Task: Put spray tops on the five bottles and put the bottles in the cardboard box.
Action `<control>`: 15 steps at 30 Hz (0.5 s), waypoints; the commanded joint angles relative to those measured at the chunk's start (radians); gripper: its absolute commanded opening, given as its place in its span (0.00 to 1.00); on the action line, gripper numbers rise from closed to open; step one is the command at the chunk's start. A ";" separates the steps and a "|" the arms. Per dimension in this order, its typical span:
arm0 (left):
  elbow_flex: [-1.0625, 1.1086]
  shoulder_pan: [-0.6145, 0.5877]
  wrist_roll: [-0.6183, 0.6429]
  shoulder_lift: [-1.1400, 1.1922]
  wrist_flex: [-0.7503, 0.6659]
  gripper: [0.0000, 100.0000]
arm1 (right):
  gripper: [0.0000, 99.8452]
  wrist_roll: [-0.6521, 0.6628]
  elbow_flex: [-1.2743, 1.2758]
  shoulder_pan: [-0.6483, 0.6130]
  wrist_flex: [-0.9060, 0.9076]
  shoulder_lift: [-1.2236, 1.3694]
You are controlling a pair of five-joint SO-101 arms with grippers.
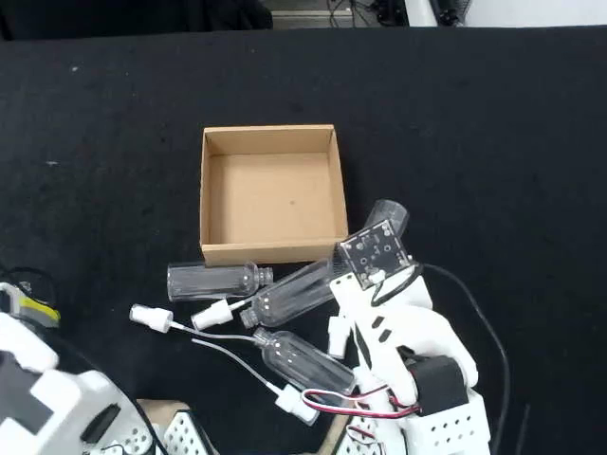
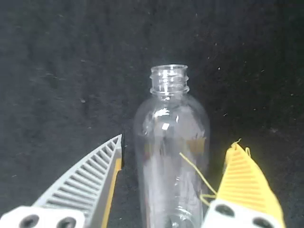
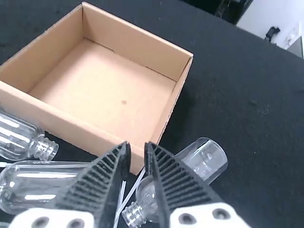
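1. We found the uncapped bottle lying between the spread fingers of the left gripper, threaded neck bare. A dark gap showed on the grey-finger side, so we judged it straddled, not clamped.
2. Four more clear bottles lay on their sides:
   - the front bottle, just beside the box's front wall
   - the diagonal bottle
   - the near bottle
   - the corner bottle, partly under the right arm
3. At least four white spray tops lay loose with thin tubes: the outer spray top, the middle spray top, the near spray top and one more beside the near bottle. The middle one lay at the diagonal bottle's neck, and we could not tell whether it was seated.
4. No bottle lay in the cardboard box.
5. The right gripper hung over the corner bottle, fingers drawn almost together. Thin white tubing showed in the narrow slit, and we could not tell whether it was pinched.
6. We judged the task barely begun. No capping was confirmed, and all five boxings were left.
7. Everything rested on the black table cover.
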 commanded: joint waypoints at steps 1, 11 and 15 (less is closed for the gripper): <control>-0.105 -0.008 -0.008 0.077 -0.014 0.26 | 0.05 -0.008 -0.005 -0.011 0.009 -0.018; -0.114 -0.008 -0.071 0.104 -0.006 0.15 | 0.05 -0.006 0.013 -0.011 0.002 -0.022; -0.114 0.002 -0.064 0.100 -0.006 0.03 | 0.05 -0.008 0.013 -0.011 0.002 -0.024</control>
